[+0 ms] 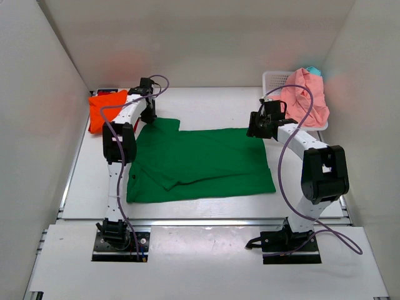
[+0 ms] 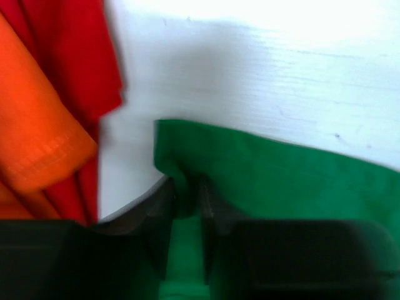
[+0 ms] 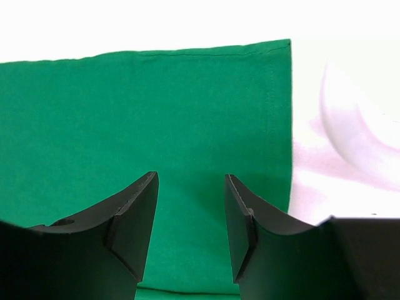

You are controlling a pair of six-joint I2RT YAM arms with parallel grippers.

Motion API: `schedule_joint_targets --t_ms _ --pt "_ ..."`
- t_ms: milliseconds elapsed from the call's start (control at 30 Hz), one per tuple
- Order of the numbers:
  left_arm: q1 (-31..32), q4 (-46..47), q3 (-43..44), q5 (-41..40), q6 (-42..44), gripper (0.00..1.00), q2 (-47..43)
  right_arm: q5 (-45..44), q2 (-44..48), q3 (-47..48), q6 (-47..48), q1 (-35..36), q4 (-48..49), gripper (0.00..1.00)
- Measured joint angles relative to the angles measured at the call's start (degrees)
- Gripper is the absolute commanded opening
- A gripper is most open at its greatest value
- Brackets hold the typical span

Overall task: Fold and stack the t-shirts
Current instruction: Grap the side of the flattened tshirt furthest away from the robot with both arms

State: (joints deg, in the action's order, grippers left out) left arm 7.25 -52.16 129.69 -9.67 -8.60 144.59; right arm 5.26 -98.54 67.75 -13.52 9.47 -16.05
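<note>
**Green shirt spread flat; left arm pinching, right arm released**

Dark green soft cloth t-shirt (image 1: 200,164) is lying spread across the middle of the white bench (image 1: 200,256), with a loose fold creasing its near-left part. It is sitting nearer the near edge than the far one.

Left gripper (image 2: 186,199) is clamping a small tuck of the green shirt's far-left corner, with cloth bunching between the nearly closed fingers.

Right gripper (image 3: 190,187) is hanging over the shirt's far-right corner. Jaws are standing apart with nothing between them; contact with the cloth is unclear.

Toward the far-left corner, a bright orange folded cloth t-shirt (image 1: 100,111) is lying on a red cloth t-shirt (image 2: 75,56), just beside the green corner.

In the far-right corner, a salmon pink cloth t-shirt (image 1: 306,95) is heaping out of a white plastic lattice basket (image 1: 272,80).
</note>
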Motion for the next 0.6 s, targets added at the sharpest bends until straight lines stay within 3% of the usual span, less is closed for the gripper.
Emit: schedule_joint_targets --t_ms 67,433,600 --pt "0.0 -1.0 0.1 0.8 0.5 0.0 0.1 -0.4 -0.6 0.3 0.0 -0.4 0.2 0.45" --pt "-0.4 0.1 -3.6 5.6 1.1 0.0 -2.0 -9.5 -5.7 1.3 -2.2 -0.6 4.1 0.5" --pt "-0.3 1.6 -10.2 7.6 0.7 0.0 -5.9 -11.9 -9.0 4.1 -3.1 -0.4 4.8 0.49"
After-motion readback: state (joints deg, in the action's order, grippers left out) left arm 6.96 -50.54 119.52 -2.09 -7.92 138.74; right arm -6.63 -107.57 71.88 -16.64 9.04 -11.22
